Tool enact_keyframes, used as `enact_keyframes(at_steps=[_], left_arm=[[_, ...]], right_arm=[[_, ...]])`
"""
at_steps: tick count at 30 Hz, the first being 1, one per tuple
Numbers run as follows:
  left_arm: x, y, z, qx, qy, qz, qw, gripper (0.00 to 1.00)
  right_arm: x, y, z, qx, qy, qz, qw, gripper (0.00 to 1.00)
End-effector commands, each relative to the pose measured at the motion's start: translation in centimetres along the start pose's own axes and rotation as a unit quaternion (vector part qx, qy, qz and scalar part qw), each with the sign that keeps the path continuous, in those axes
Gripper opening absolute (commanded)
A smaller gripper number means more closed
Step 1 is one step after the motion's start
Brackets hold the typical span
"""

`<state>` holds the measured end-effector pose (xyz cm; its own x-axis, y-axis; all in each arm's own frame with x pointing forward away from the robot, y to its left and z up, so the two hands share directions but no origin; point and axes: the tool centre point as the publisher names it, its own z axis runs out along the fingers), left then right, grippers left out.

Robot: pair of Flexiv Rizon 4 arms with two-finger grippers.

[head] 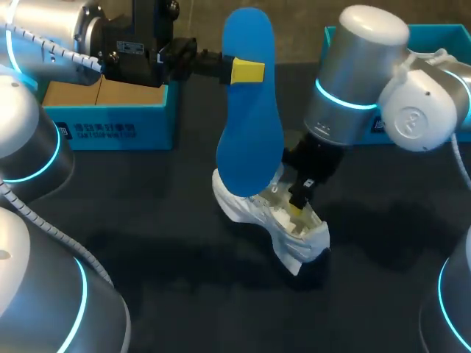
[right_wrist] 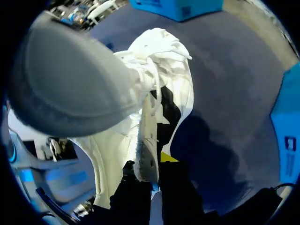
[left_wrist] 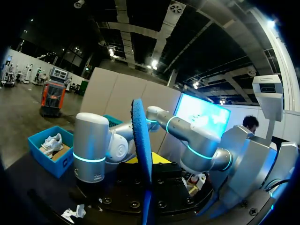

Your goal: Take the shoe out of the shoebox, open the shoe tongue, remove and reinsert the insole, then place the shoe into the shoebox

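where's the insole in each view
Head: insole upright at centre, top held by left gripper, lower end at the shoe.
Left wrist: insole edge-on, a blue strip rising from the left gripper.
Right wrist: probably the insole, grey, beside the shoe; unsure.
Shared landmark: the shoe, head and right wrist.

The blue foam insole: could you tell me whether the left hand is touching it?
Touching. Head view: the left hand clamps the blue foam insole, held aloft.

Open table [head: 169, 220] along near edge, left of shoe [head: 294, 235]. Mid-table blocked by shoe, upright insole [head: 250, 125] above. Far corners closed by far-left box [head: 110, 121], far-right box [head: 441, 35].
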<state>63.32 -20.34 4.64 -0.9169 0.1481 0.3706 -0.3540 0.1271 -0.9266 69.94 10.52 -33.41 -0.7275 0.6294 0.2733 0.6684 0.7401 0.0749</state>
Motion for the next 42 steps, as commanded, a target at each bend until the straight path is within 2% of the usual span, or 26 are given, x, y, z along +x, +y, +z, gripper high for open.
enact_keyframes(at_steps=[1, 3, 5, 7, 22, 31, 37, 42], left_arm=[[0.0, 0.1, 0.0, 0.001, 0.001, 0.000, 1.000, 0.00], [0.0, 0.1, 0.0, 0.001, 0.001, 0.000, 1.000, 0.00], [0.0, 0.1, 0.0, 0.001, 0.001, 0.000, 1.000, 0.00], [0.0, 0.1, 0.0, 0.001, 0.001, 0.000, 1.000, 0.00], [0.0, 0.1, 0.0, 0.001, 0.001, 0.000, 1.000, 0.00], [0.0, 0.1, 0.0, 0.001, 0.001, 0.000, 1.000, 0.00], [0.0, 0.1, 0.0, 0.001, 0.001, 0.000, 1.000, 0.00], [0.0, 0.1, 0.0, 0.001, 0.001, 0.000, 1.000, 0.00]], right_arm=[[0.3, -1.7, 0.5, -0.141, 0.018, 0.221, 0.965, 0.00], [0.4, -1.6, 0.9, -0.159, 0.033, 0.243, 0.956, 0.00], [0.8, -1.5, 1.2, -0.171, 0.023, 0.276, 0.945, 0.00], [1.8, -1.3, 1.4, -0.183, 0.029, 0.279, 0.942, 0.00], [1.8, -1.3, 1.4, -0.183, 0.029, 0.279, 0.942, 0.00], [3.2, -0.7, 2.7, -0.156, -0.006, 0.307, 0.939, 0.00], [3.7, -0.9, 3.6, -0.144, -0.006, 0.334, 0.932, 0.00], [3.7, -1.1, 4.6, -0.126, -0.003, 0.332, 0.935, 0.00]])
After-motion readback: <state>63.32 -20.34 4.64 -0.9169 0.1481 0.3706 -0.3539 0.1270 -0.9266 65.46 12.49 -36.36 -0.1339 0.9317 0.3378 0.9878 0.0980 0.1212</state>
